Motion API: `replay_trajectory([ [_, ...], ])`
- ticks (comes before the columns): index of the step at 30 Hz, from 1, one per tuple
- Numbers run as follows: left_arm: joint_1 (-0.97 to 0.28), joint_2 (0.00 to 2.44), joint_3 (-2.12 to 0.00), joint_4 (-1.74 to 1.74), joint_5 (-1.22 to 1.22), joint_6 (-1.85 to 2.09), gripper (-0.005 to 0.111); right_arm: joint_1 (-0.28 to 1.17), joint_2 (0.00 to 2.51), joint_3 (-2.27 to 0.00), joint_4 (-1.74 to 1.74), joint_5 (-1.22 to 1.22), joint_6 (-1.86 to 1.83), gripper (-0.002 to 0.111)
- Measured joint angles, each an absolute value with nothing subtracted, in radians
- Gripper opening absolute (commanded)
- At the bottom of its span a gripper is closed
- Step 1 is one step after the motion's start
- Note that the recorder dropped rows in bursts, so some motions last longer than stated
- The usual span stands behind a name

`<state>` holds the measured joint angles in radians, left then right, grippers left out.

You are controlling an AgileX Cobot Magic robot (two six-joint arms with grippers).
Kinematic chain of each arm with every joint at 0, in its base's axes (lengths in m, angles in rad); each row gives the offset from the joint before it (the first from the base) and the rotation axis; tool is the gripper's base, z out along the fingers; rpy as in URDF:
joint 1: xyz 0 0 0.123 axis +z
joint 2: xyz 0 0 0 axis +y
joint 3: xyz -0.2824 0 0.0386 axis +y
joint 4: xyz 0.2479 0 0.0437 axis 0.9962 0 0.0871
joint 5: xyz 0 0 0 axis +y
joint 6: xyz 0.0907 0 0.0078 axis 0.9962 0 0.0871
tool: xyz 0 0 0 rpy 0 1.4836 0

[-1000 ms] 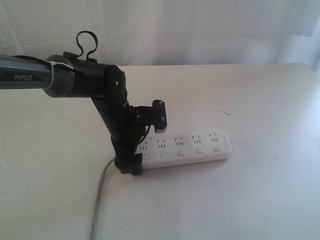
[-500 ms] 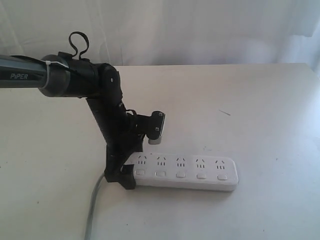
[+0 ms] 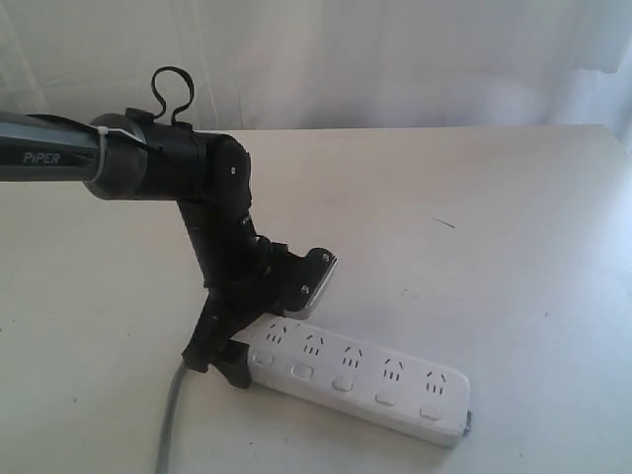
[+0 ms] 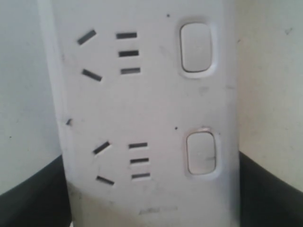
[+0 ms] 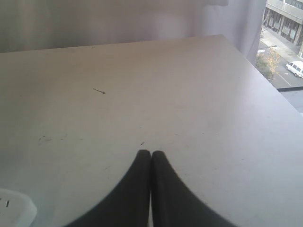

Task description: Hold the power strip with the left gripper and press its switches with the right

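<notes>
left gripper (image 3: 223,361) steeply downward, clamped across cord end of the power strip (image 3: 367,379); right gripper (image 5: 151,159) closed, empty

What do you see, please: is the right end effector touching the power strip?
Apart. The right wrist view shows bare table between the closed right end effector and the end of the power strip.

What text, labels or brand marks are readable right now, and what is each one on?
"PiPER": white letters on the grey tube of the left arm.
Faint marking on the power strip, seen in the left wrist view: too blurred to read.
No other text shows.
</notes>
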<state>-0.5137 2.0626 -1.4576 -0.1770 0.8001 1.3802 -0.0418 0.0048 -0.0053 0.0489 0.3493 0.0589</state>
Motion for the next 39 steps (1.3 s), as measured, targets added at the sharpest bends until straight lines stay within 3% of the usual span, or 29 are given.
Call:
replay_trajectory([
  [6,-0.514,2.062,-1.452,-0.209,0.716,1.187,0.000,-0.042,0.005,-0.005,0.049,0.349,0.059,0.000],
  [19,-0.514,2.062,-1.452,-0.220,0.719,1.188,0.000,-0.042,0.005,-0.005,0.040,0.322,0.057,0.000],
  [30,-0.514,2.064,-1.449,-0.220,0.718,1.188,0.000,-0.042,0.005,-0.005,0.030,-0.093,0.057,0.000],
  [39,-0.514,2.062,-1.440,-0.220,0.709,1.188,0.000,-0.042,0.005,-0.005,0.030,-0.251,0.163,0.000],
])
